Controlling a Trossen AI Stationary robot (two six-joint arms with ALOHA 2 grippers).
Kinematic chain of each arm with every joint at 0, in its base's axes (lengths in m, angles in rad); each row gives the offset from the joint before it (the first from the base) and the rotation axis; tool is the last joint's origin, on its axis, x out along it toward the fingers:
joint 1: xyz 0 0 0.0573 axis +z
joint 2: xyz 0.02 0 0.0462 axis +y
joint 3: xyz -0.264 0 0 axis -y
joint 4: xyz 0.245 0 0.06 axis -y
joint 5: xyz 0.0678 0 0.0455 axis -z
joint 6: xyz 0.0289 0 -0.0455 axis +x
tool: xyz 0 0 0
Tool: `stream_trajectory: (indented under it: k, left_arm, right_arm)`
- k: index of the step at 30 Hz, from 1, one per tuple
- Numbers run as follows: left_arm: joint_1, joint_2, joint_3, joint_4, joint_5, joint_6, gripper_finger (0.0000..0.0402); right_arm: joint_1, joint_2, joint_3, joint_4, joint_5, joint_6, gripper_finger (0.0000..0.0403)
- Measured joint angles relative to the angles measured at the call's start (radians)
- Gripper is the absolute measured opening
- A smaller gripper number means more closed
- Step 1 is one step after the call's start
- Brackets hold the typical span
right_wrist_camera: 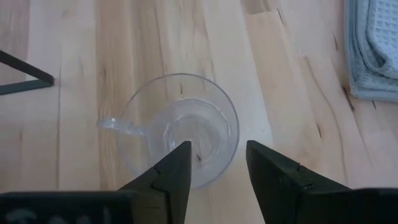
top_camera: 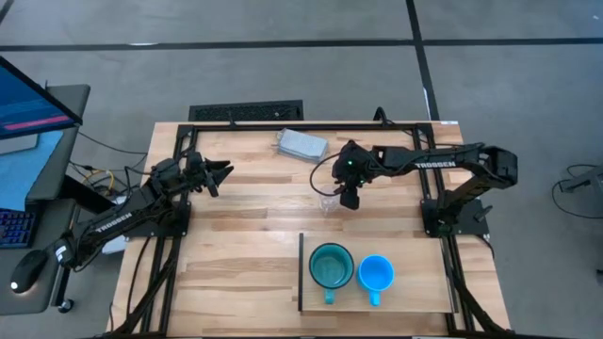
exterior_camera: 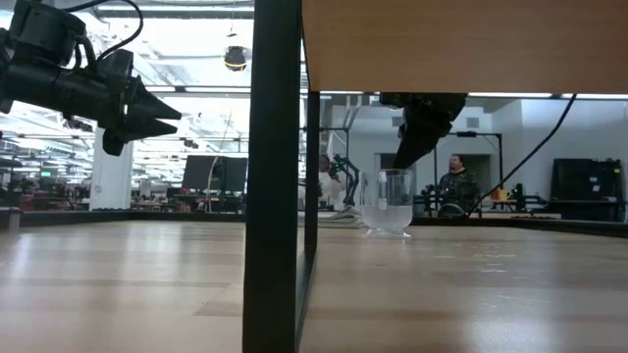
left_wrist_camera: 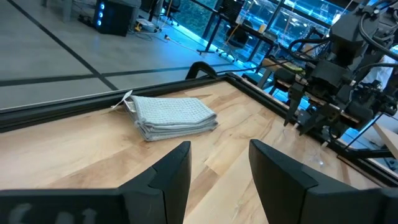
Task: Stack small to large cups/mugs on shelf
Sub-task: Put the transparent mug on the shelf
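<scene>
Right gripper, jaws spread, poised above the clear cup standing mid-table, well apart from the shelf holding the teal mug and blue mug; ideally one finger drops inside the rim before closing, while the left gripper waits, jaws also spread.

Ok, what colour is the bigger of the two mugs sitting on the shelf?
Teal: the larger mug, beside the bright blue one, shows best in the high view.
</scene>
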Motion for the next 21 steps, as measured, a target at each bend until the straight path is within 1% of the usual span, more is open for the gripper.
stream_trajectory:
  k: [4, 6, 8, 10, 12, 15, 18, 21]
  left_arm:
    - [0.0, 0.0, 0.0, 0.0, 0.0, 0.0, 0.0153]
    - [0.0, 0.0, 0.0, 0.0, 0.0, 0.0, 0.0153]
    - [0.0, 0.0, 0.0, 0.0, 0.0, 0.0, 0.0153]
    - [0.0, 0.0, 0.0, 0.0, 0.0, 0.0, 0.0153]
    - [0.0, 0.0, 0.0, 0.002, 0.003, 0.0, 0.0153]
    - [0.0, 0.0, 0.0, 0.001, 0.005, 0.0, 0.0153]
    - [0.0, 0.0, 0.0, 0.0, 0.005, 0.0, 0.0153]
    - [0.0, 0.0, 0.0, 0.0, 0.001, 0.0, 0.0153]
  right_arm:
    - [0.001, 0.009, 0.01, -0.009, 0.0, 0.0, 0.0175]
    - [0.009, 0.057, 0.046, -0.024, 0.0, -0.009, 0.0175]
    - [0.012, 0.105, 0.086, -0.106, 0.0, -0.042, 0.0175]
    - [0.012, 0.157, 0.144, -0.127, -0.004, -0.077, 0.0175]
    - [0.01, 0.175, 0.183, -0.174, -0.003, -0.1, 0.0175]
    - [0.01, 0.179, 0.213, -0.175, 0.0, -0.14, 0.0173]
    - [0.011, 0.18, 0.235, -0.204, 0.003, -0.149, 0.0156]
    - [0.012, 0.188, 0.237, -0.217, 0.001, -0.149, 0.0124]
